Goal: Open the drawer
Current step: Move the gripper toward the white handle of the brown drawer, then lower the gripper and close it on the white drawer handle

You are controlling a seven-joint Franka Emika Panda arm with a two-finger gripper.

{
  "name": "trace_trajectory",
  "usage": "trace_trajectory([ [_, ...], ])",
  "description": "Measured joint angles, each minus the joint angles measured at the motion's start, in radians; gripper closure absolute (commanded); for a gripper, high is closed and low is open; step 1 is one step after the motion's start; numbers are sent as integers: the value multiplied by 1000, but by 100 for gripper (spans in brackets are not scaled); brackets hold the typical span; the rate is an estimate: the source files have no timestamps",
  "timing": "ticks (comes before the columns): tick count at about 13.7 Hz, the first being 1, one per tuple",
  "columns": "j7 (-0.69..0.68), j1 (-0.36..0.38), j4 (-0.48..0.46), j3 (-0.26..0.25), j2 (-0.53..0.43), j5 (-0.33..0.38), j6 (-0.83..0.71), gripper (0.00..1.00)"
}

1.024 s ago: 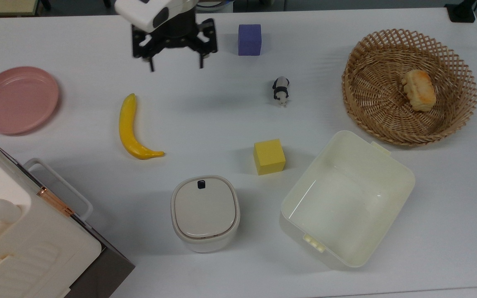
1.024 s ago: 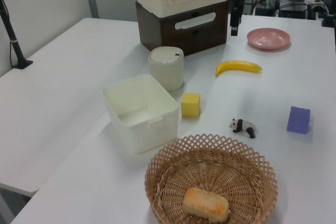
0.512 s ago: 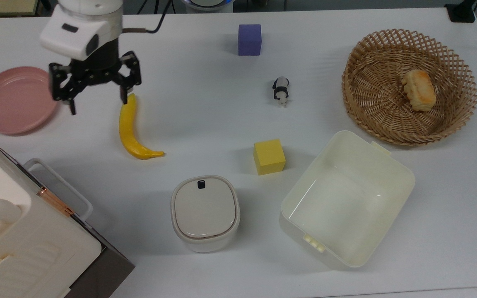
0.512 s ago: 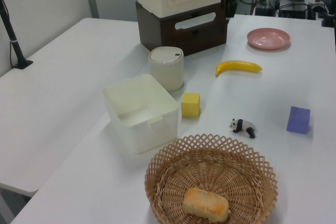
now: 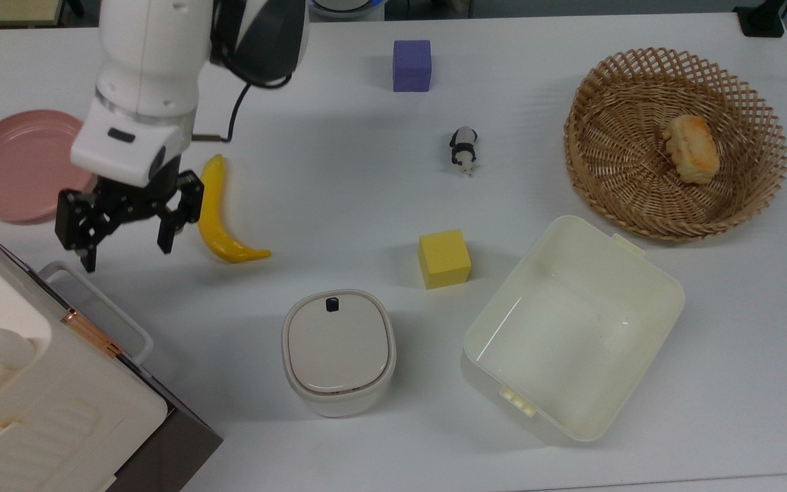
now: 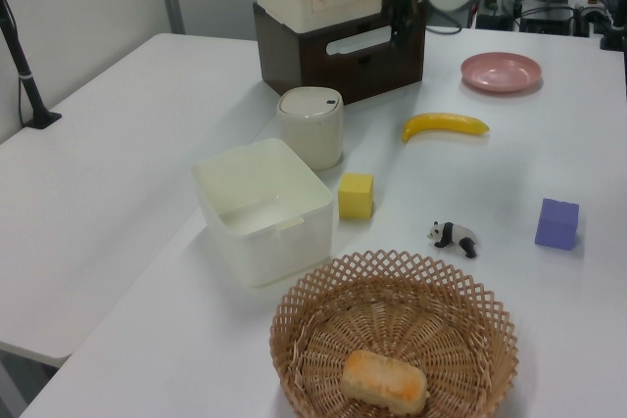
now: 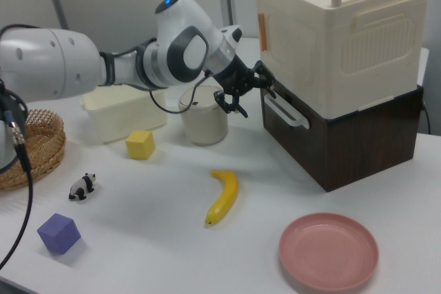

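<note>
Top view: the gripper point(image 5: 123, 242) hangs with its fingers spread wide and nothing between them, just off the upper end of the handle point(image 5: 96, 301), not yet touching it. The drawer point(image 5: 175, 437) sits shut at the bench's near-left corner in the top view, its dark front facing the bench's middle, under a cream cabinet point(image 5: 45, 410).

Right view: the gripper point(image 7: 248, 94) is level with the handle point(image 7: 284, 112), close in front of the drawer point(image 7: 344, 142), fingers apart.

Left view: the gripper point(image 6: 400, 17) stands before the drawer point(image 6: 343, 51) at the handle's point(image 6: 364, 38) right end.

Judgement: the step in hand is the approach to the handle. To do it well, the fingers should straddle the white bar near its middle rather than at its end, so the pull runs straight and the drawer does not skew. The jaws should close fully on the bar before any pull. The pull should run square to the dark front, toward the bench's middle.

Hazards: the banana point(image 5: 219, 212) lies just beside the gripper and in the likely pull path; the bin point(image 5: 337, 350) stands near the drawer's other end.
</note>
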Motion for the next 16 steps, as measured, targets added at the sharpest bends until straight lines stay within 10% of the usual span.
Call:
trace_trajectory([
  [9,-2,0,8,-38,105,-145,244,68],
  [16,-3,4,4,-38,127,-210,291,75],
])
